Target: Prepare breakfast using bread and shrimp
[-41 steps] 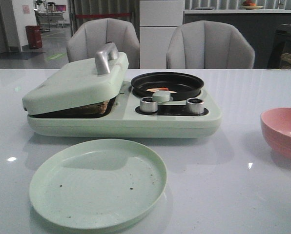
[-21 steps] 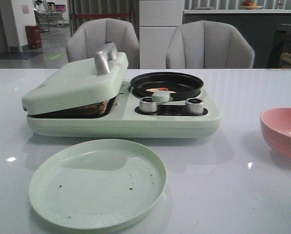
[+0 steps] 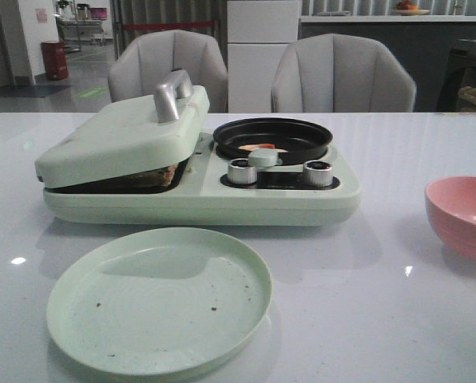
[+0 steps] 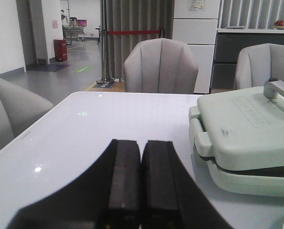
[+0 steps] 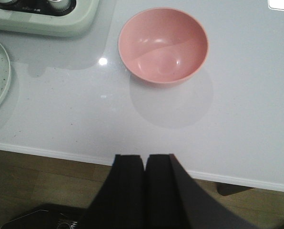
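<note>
Evidently idle, the left gripper (image 4: 141,183) sits low over the glossy white desk (image 3: 366,271), its flat black fingers (image 4: 124,181) pressed together. Beside it, bread (image 3: 160,175) toasts under the smooth mint lid (image 3: 122,132), which is propped ajar. Shrimp (image 3: 262,147) lie in the round black pan (image 3: 273,136). A speckled green plate (image 3: 158,299) waits in front. The right gripper (image 5: 145,186), fingers together, hangs off the desk edge near the glossy pink bowl (image 5: 163,45).

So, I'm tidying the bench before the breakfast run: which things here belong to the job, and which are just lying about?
Part of the job:
- bread, under the cooker's tilted lid
- shrimp, in the black pan
- green plate, probably for serving

Lying about:
- pink bowl, empty
- chairs behind the table
</note>
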